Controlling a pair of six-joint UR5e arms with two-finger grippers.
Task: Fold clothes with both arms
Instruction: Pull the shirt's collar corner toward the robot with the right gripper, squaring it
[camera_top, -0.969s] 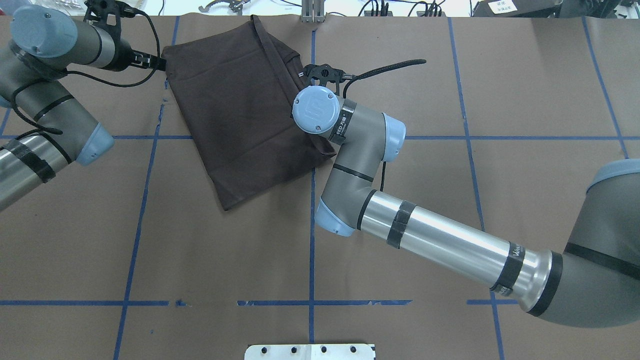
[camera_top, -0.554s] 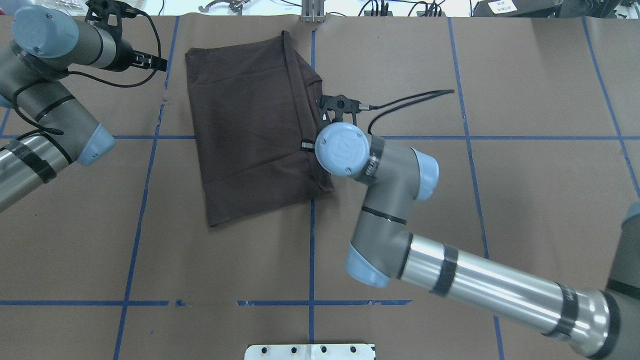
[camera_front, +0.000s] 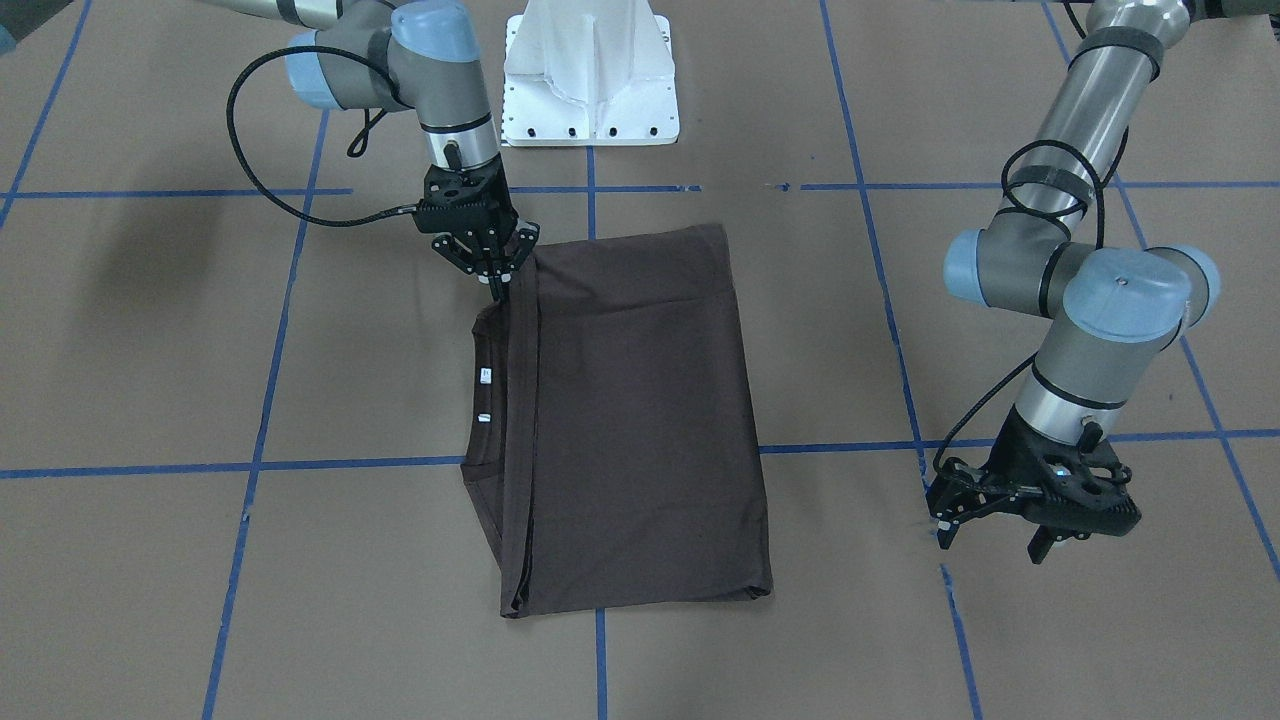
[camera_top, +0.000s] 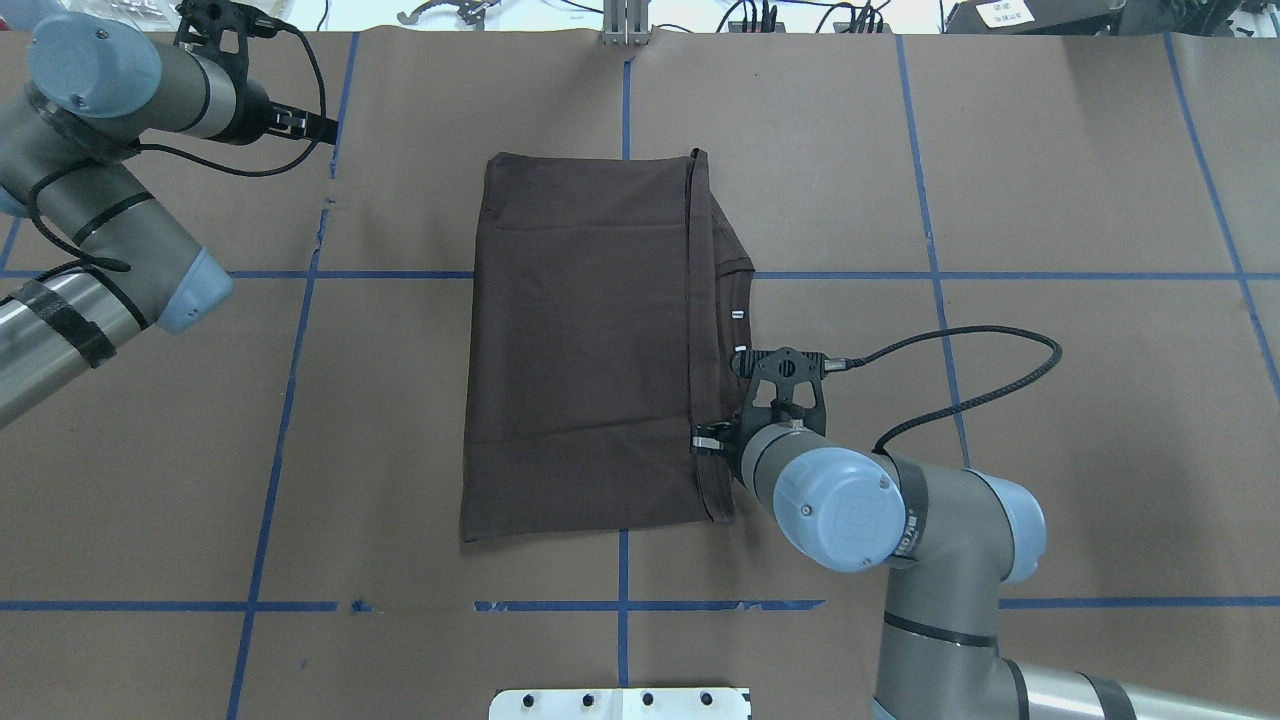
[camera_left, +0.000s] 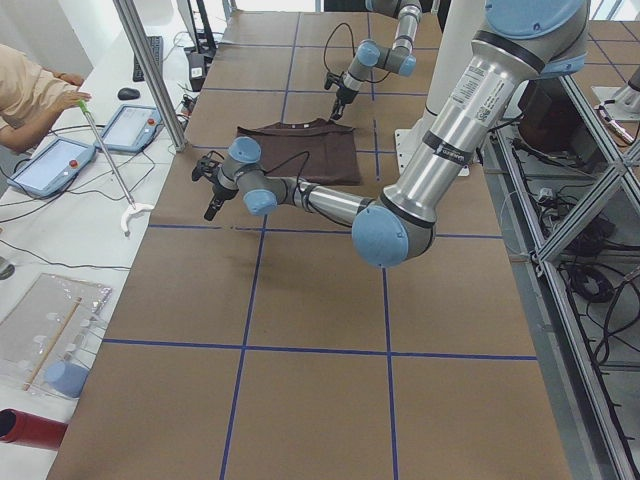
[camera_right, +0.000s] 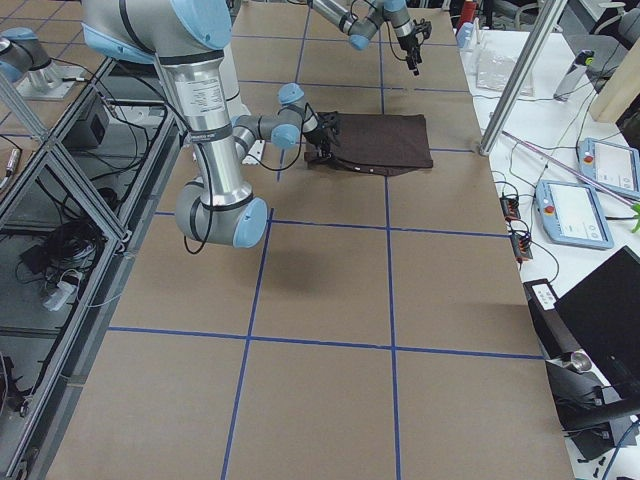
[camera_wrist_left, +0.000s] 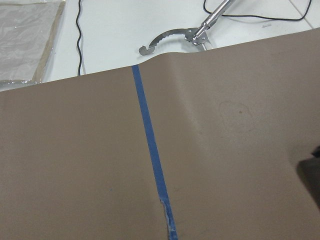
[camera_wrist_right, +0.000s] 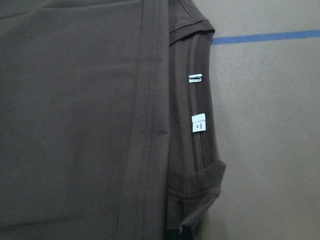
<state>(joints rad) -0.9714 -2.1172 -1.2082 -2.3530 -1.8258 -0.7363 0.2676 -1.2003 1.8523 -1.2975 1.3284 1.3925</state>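
The dark brown T-shirt (camera_top: 580, 340) lies folded into a rectangle at the table's middle, and it also shows in the front view (camera_front: 630, 420). Its neck edge with two small white tags (camera_wrist_right: 198, 122) faces my right arm's side. My right gripper (camera_front: 497, 278) is shut on the shirt's near corner by the neck edge, low over the table. In the overhead view its black fingers show beside the wrist. My left gripper (camera_front: 990, 538) is open and empty, low over bare paper well off the shirt's left side.
Brown paper with blue tape lines (camera_top: 623, 600) covers the table. The white pedestal base (camera_front: 590, 70) stands at the robot's edge. Tools and cables (camera_top: 440, 12) lie past the far edge. An operator (camera_left: 30, 90) sits beyond the far edge.
My right gripper has dragged the shirt to the right and toward the robot, turning it square to the tape lines. My left arm has stayed still.
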